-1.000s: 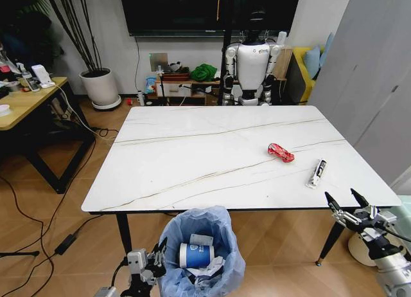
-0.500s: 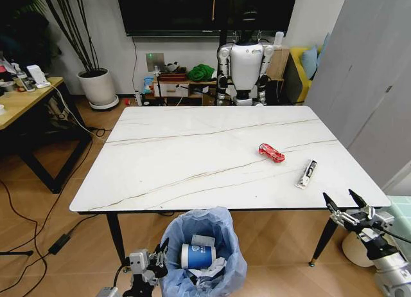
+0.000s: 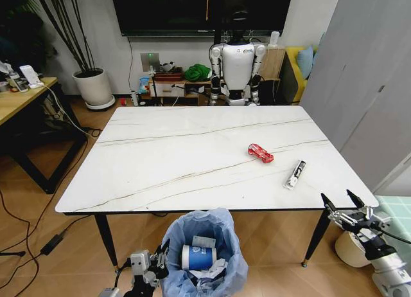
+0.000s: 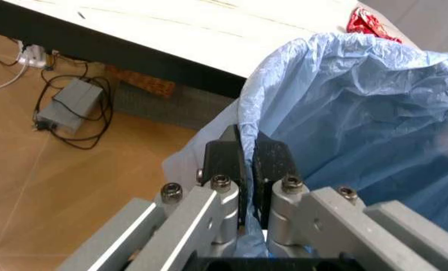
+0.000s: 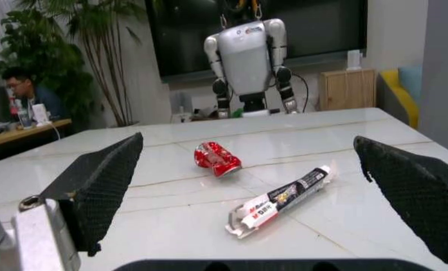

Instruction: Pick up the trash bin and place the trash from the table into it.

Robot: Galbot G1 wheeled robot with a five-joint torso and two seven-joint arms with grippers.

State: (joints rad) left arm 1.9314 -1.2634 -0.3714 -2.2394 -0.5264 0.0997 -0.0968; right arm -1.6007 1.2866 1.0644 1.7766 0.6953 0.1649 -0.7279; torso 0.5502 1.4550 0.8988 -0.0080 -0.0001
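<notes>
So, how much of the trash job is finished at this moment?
Partly done. The trash bin is picked up: the left end effector is shut on its blue bag rim, and a blue-and-white paper cup lies inside. The right end effector is open near the table edge, holding nothing. Left on the table: the red can and the black-and-white sachet.

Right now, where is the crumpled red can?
In the head view the crumpled red can lies on the white marble-look table's right half, beside the black-and-white sachet.
</notes>
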